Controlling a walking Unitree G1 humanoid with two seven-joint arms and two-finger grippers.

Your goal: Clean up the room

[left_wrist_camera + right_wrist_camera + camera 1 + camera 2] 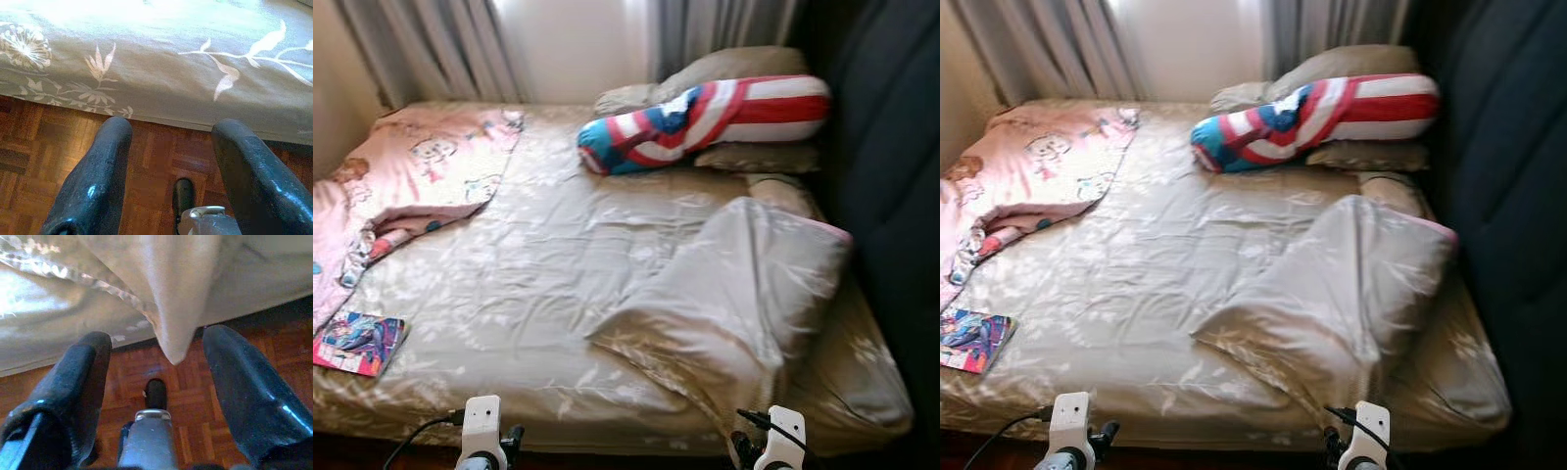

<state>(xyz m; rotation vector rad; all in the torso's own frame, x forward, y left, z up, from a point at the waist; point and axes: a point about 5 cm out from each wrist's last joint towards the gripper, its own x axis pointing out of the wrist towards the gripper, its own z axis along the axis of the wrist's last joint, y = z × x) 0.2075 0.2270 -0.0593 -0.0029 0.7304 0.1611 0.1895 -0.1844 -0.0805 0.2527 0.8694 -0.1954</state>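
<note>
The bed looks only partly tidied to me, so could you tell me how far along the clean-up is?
Little looks done: the beige blanket lies bunched, the pink quilt is rumpled at one corner, and a comic book sits on the sheet. Nothing is in hand: the left gripper and right gripper hang open at the bed's near edge, the blanket's corner dangling before the right one. Spreading the covers and removing the book remain.

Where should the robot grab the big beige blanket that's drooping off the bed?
Probably the hanging corner of the beige blanket, coming from the near side of the bed. That corner tapers to a point just ahead of the open right gripper, thin enough to pinch; the rest looks too bulky.
</note>
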